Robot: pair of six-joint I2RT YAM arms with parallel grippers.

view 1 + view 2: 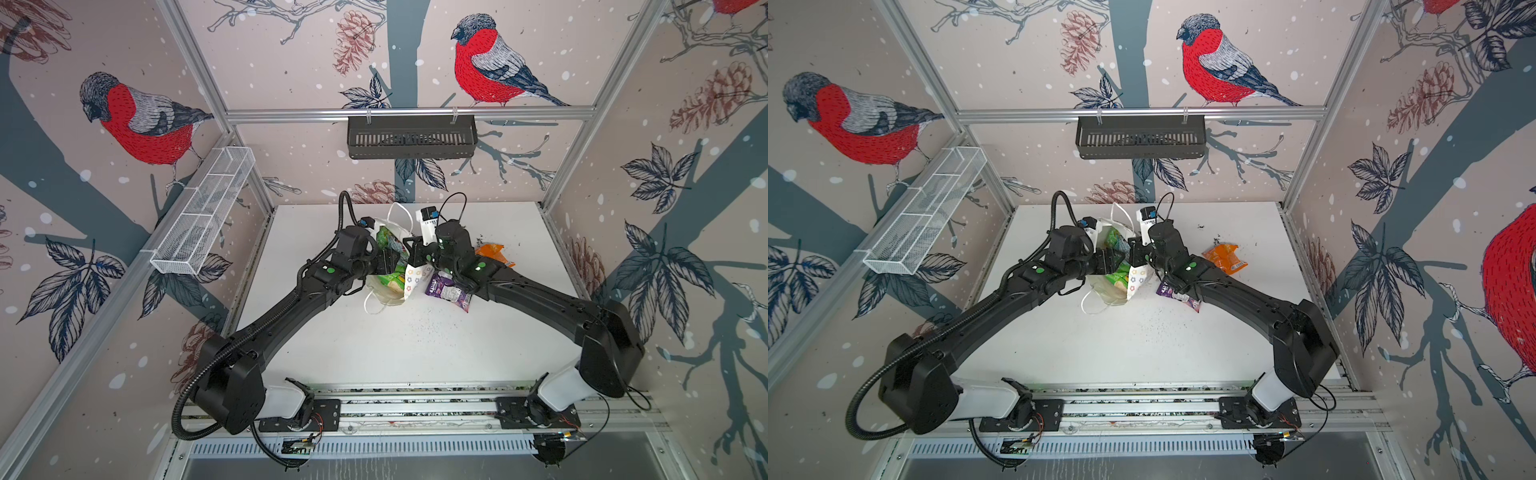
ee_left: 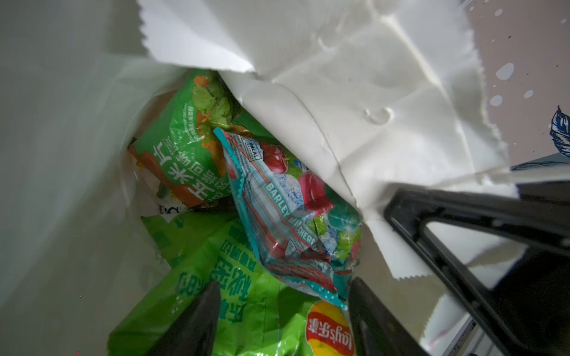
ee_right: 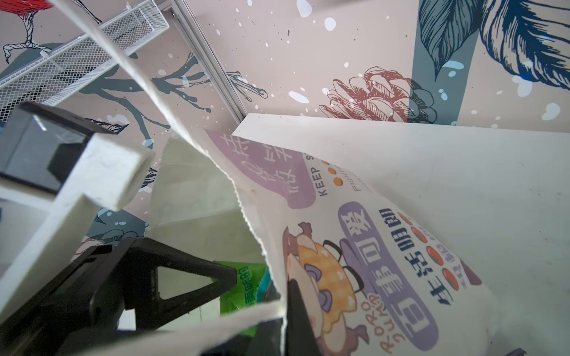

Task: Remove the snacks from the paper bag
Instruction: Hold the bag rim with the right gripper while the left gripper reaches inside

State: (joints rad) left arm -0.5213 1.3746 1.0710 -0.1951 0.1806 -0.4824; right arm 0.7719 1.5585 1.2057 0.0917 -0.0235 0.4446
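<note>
The white paper bag (image 1: 417, 276) (image 1: 1138, 280) stands open mid-table. My right gripper (image 1: 415, 255) (image 3: 283, 283) is shut on the bag's serrated rim, next to the printed cartoon side (image 3: 385, 246). My left gripper (image 1: 388, 259) (image 2: 283, 286) reaches into the bag's mouth, jaws apart. Between its fingers lie a large green chip bag (image 2: 246, 308) and the lower corner of a teal-white packet (image 2: 287, 209). Deeper inside sits a green and orange packet (image 2: 182, 154). Outside the bag, an orange packet (image 1: 494, 254) (image 1: 1225, 257) and a purple packet (image 1: 446, 291) (image 1: 1177, 295) lie on the table to its right.
Dark crumbs (image 1: 415, 328) speckle the white table (image 1: 415, 365) in front of the bag. A white wire basket (image 1: 203, 216) hangs on the left wall and a black basket (image 1: 411, 137) on the back rail. A cord handle (image 1: 376, 301) trails at the bag's near side.
</note>
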